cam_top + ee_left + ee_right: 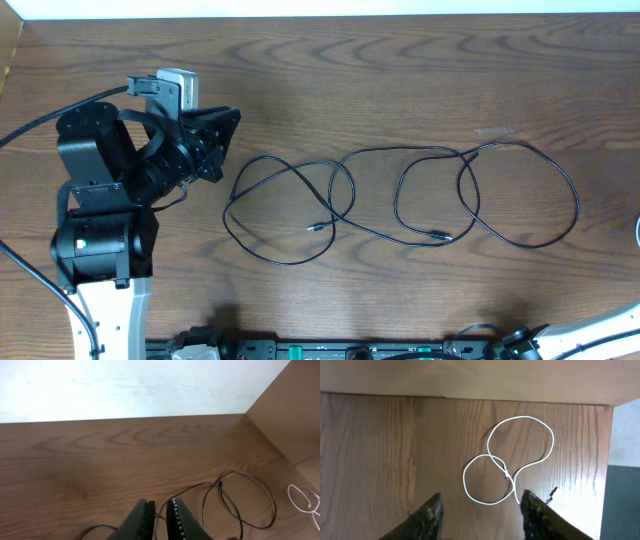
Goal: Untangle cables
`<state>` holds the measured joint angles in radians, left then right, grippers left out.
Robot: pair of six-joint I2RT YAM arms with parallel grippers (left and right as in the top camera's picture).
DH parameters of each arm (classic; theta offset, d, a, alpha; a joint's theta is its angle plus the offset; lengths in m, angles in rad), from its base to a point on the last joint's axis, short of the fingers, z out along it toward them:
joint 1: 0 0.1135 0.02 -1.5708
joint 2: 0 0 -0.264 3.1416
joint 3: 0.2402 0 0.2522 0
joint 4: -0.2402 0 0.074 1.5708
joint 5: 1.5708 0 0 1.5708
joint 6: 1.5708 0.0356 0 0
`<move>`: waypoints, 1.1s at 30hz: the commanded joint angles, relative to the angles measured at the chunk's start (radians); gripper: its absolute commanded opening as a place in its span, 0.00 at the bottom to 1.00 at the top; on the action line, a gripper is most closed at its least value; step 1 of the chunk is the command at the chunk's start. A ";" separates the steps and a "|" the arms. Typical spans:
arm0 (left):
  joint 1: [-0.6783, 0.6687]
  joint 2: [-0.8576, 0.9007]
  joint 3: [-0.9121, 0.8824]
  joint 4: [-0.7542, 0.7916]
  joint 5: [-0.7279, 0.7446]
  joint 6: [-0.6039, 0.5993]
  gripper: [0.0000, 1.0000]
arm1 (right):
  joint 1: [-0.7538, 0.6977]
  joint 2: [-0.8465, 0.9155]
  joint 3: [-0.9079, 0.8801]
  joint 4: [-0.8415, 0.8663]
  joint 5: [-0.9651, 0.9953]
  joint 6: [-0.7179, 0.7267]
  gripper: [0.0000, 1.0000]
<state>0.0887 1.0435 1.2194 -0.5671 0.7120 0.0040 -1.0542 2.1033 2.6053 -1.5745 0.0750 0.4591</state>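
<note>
One long thin black cable lies in overlapping loops across the middle of the wooden table, with small plug ends near the front. My left gripper (222,140) hovers just left of it, apart from the nearest loop. In the left wrist view its fingers (160,507) stand almost together with nothing gripped, and the black cable lies on the table beyond. A short white cable (520,417) lies curled in two loops near the table's right edge. My right gripper (481,497) is open over its near end, and one strand passes close to the right finger.
The table's right edge (610,460) runs just beyond the white cable, with a brown panel standing along it. A pale wall (125,385) backs the table's far edge. The left arm's bulky body (100,200) fills the left side of the table.
</note>
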 commanded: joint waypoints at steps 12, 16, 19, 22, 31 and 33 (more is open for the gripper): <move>0.000 -0.002 -0.008 0.008 0.018 0.003 0.36 | 0.163 -0.019 0.005 0.026 -0.273 -0.283 0.42; 0.000 -0.002 -0.008 0.008 0.010 0.002 0.39 | 0.280 -0.048 0.005 0.033 -0.225 -0.288 0.40; 0.000 -0.004 -0.008 0.005 0.010 0.003 0.40 | 0.368 -0.105 0.005 0.049 -0.121 -0.271 0.39; 0.000 -0.011 -0.008 -0.002 0.009 0.003 0.41 | 0.441 -0.174 0.003 0.057 -0.051 -0.256 0.39; 0.000 -0.026 -0.008 -0.004 0.009 0.019 0.42 | 0.544 -0.394 -0.417 0.211 -0.012 -0.239 0.36; 0.000 -0.029 -0.008 -0.005 0.010 0.019 0.42 | 0.559 -0.514 -0.618 0.340 0.026 -0.246 0.37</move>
<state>0.0887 1.0317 1.2194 -0.5728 0.7200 0.0048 -0.5213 1.6722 2.2032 -1.3087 0.0387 0.2119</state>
